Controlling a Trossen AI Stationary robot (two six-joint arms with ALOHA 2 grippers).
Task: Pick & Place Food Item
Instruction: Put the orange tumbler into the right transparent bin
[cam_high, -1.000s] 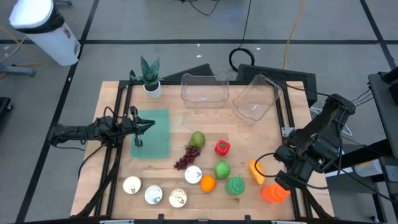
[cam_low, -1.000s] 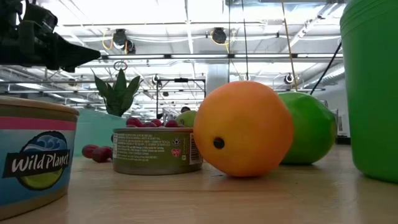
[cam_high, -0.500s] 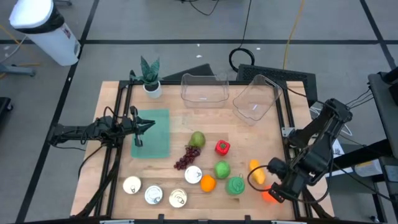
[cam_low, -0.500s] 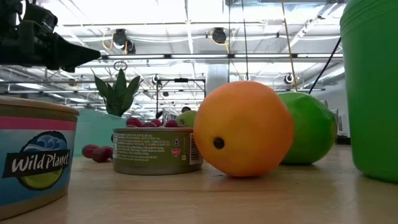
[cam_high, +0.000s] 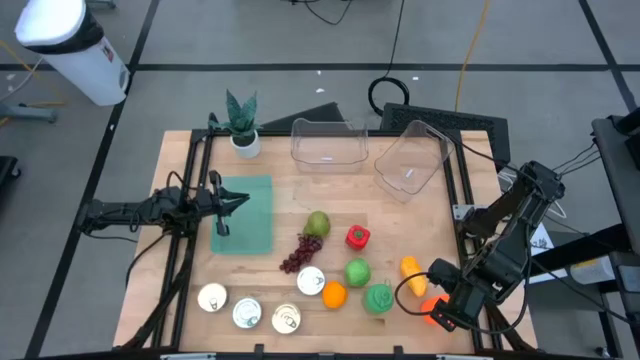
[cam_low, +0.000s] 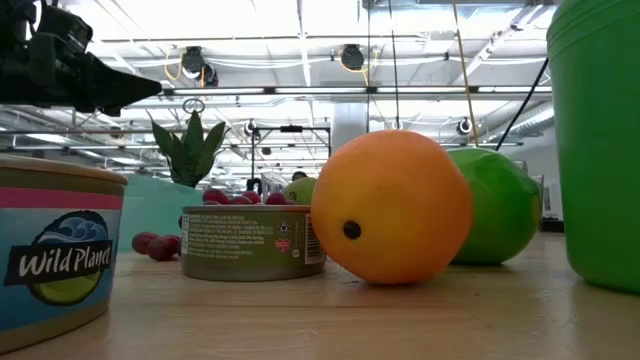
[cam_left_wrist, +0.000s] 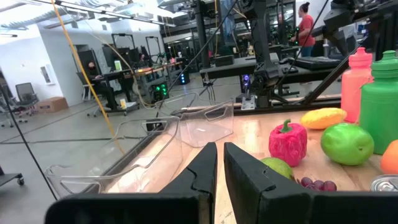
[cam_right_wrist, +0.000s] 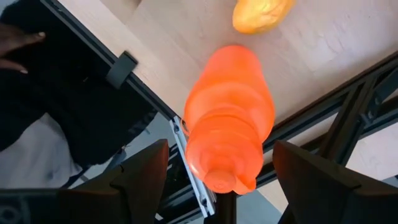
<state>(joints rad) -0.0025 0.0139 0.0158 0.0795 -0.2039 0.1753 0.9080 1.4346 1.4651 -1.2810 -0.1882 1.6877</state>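
An orange bottle (cam_right_wrist: 227, 124) stands upright at the table's near right corner, beside a yellow fruit (cam_high: 411, 274). My right gripper (cam_right_wrist: 225, 165) hangs open above it, pointing steeply down, one finger on each side of the bottle top with a gap to both; in the high view the gripper (cam_high: 447, 305) covers most of the bottle (cam_high: 430, 313). A pear (cam_high: 317, 223), grapes (cam_high: 298, 254), a red pepper (cam_high: 357, 237), a green fruit (cam_high: 357, 271), an orange (cam_high: 333, 294) and a green bottle (cam_high: 379, 298) sit mid-table. My left gripper (cam_high: 236, 203) rests shut and level over the teal mat (cam_high: 250, 225).
Two clear tubs (cam_high: 325, 142) (cam_high: 410, 160) stand at the far edge, with a potted plant (cam_high: 241, 122) to their left. Several cans (cam_high: 247, 312) line the near edge. A black frame rail (cam_right_wrist: 124, 62) runs beside the orange bottle, and a person's hand (cam_right_wrist: 18, 46) shows beyond the table.
My right gripper has gone toward the table's near edge and down, and now hangs over the orange bottle, hiding most of it in the high view. Its fingers have stayed open.
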